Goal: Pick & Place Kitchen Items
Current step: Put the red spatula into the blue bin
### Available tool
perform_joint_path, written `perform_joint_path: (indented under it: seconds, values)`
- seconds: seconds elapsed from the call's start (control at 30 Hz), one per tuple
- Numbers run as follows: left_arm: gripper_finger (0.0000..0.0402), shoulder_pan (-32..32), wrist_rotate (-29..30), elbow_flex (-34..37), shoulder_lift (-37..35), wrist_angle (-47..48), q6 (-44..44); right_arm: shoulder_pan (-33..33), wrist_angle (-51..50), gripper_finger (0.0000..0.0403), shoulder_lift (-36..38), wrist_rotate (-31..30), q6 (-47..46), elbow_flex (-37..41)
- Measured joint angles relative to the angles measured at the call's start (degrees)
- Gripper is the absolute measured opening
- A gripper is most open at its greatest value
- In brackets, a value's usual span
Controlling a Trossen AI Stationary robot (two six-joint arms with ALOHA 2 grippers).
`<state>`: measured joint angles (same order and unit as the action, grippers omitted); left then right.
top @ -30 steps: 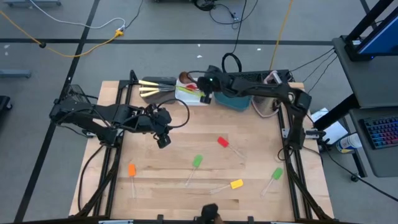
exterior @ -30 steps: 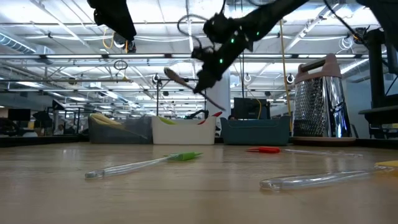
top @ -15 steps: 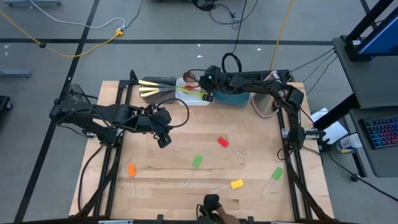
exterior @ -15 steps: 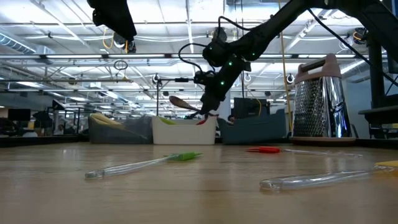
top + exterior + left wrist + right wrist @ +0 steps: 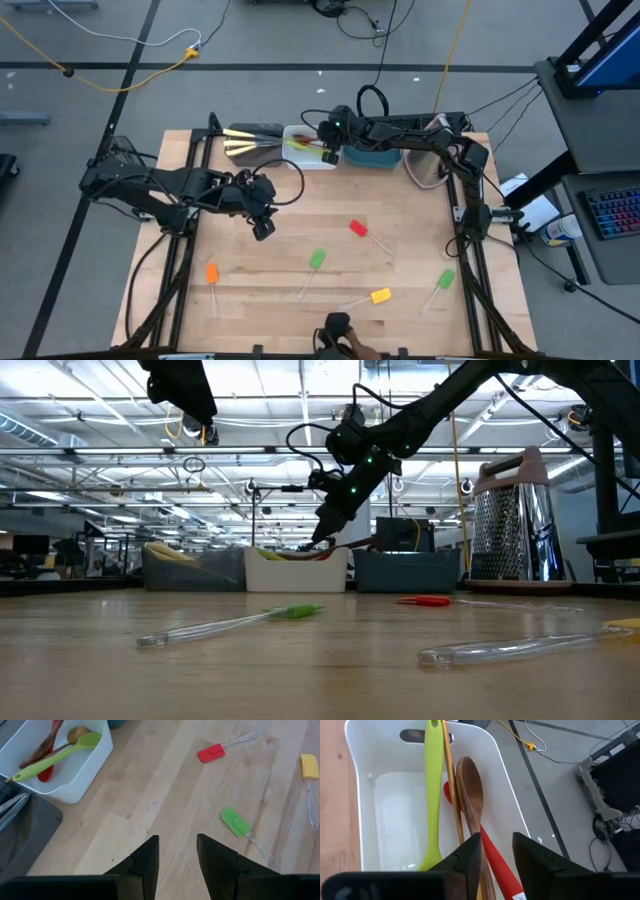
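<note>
Wood table (image 5: 300,215): five loose spatulas on it, three tubs along the far edge
Left gripper (image 5: 262,228): hovering over the table left of centre, fingers apart, nothing between them
Orange spatula (image 5: 212,273): near the left edge, front half
Green spatula (image 5: 317,259): mid-table, front half; red spatula (image 5: 358,228) just behind it toward the centre
White tub (image 5: 365,780): middle of the far edge; holds a green spoon (image 5: 433,785), a wooden spoon (image 5: 470,785) and a red spoon (image 5: 492,865), all lying lengthwise
Right gripper (image 5: 331,150): directly above the white tub, fingers parted, wooden spoon lying below the gap and looking let go
Yellow spatula (image 5: 380,296): near the front edge, right of centre
Second green spatula (image 5: 445,279): close to the right edge
Risk 1: spoon handles stick up over the tub rim, so a low retreat of the right gripper could snag one and flip it out
Risk 2: clear spatula handles are thin and flat on the wood; fingers could slide off or pinch only the head
</note>
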<state>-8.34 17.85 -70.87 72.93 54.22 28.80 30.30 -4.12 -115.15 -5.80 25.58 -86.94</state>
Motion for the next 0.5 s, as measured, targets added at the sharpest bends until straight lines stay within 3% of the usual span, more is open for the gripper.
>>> perform_joint_path:
  seconds: [0.5]
  values:
    - [0.0136,0.0,0.0,0.0,0.0,0.1,0.0,-1.7,-1.4,0.0164,0.8,-0.2,-2.4,0.0]
